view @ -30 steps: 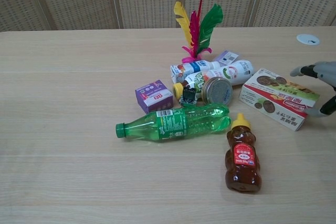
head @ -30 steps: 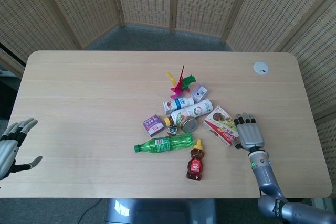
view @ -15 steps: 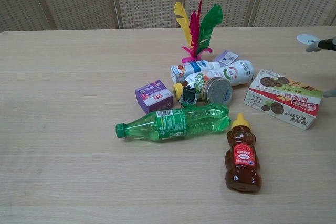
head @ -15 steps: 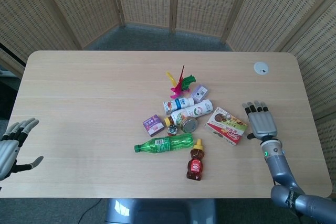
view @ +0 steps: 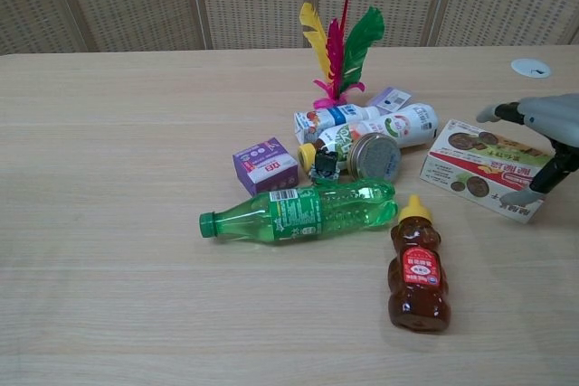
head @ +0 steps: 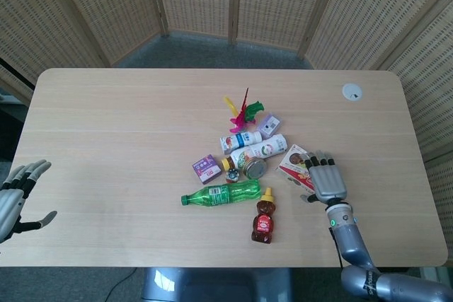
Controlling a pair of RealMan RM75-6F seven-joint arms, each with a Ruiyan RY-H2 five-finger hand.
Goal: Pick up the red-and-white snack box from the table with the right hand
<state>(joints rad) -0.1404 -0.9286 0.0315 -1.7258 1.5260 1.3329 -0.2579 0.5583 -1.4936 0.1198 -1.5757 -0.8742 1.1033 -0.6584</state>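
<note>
My right hand, grey metal with black lower finger segments, hovers fingers spread over the right end of the red-and-white snack box, a flat cardboard carton lying on the pale wood-grain surface; I cannot tell if it touches. Left of the box lie a round-lidded jar and a bear-shaped amber honey bottle. My left hand waits open at the surface's far left edge.
</note>
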